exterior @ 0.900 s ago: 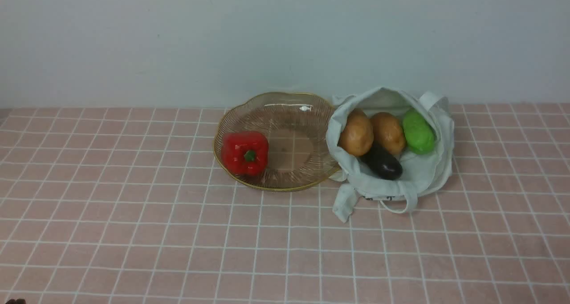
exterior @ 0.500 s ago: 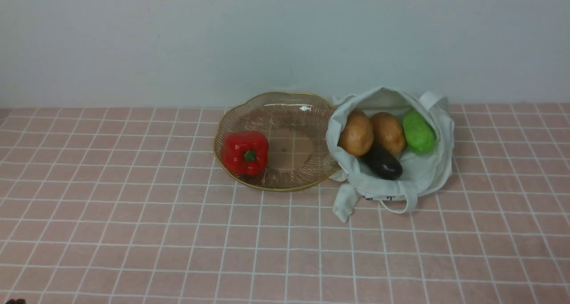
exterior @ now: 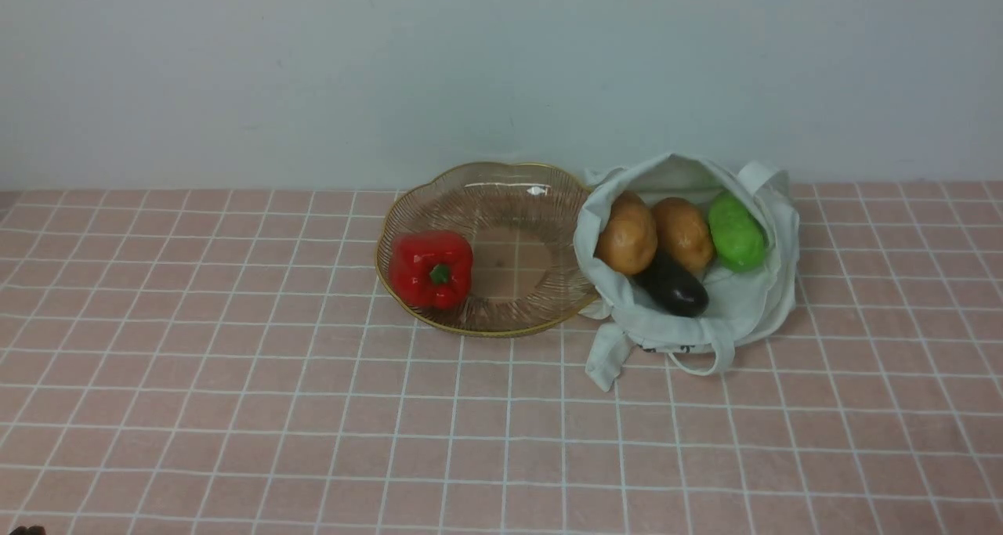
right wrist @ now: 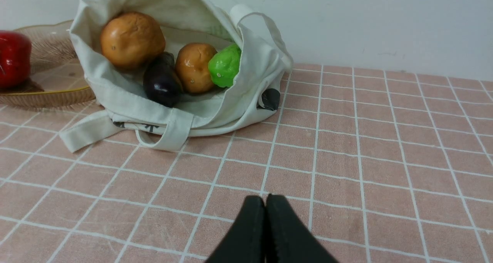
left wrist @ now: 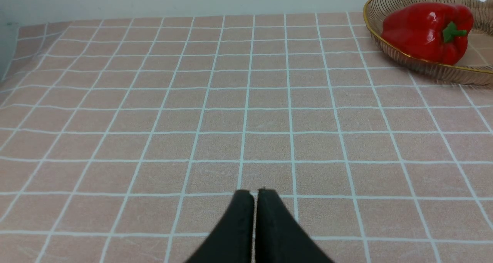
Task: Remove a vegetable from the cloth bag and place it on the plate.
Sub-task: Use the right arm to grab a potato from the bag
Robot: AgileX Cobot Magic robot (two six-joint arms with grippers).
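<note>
Not started: the potato (right wrist: 133, 37) lies in the cloth bag (right wrist: 246, 74).
The right fingers (right wrist: 257, 206) and left fingers (left wrist: 246, 203) are pressed together and empty, and the bag is well ahead of the right pair. The plate (exterior: 486, 198) holds only a red pepper (exterior: 431, 269). I'd say everything remains to do.

plate (exterior: 486, 316): we lose its right rim behind the cloth bag (exterior: 752, 308)
black print (right wrist: 151, 128): we cannot read it; a strap (right wrist: 175, 130) covers part
red pepper (right wrist: 13, 59): cut by the right wrist view's edge
</note>
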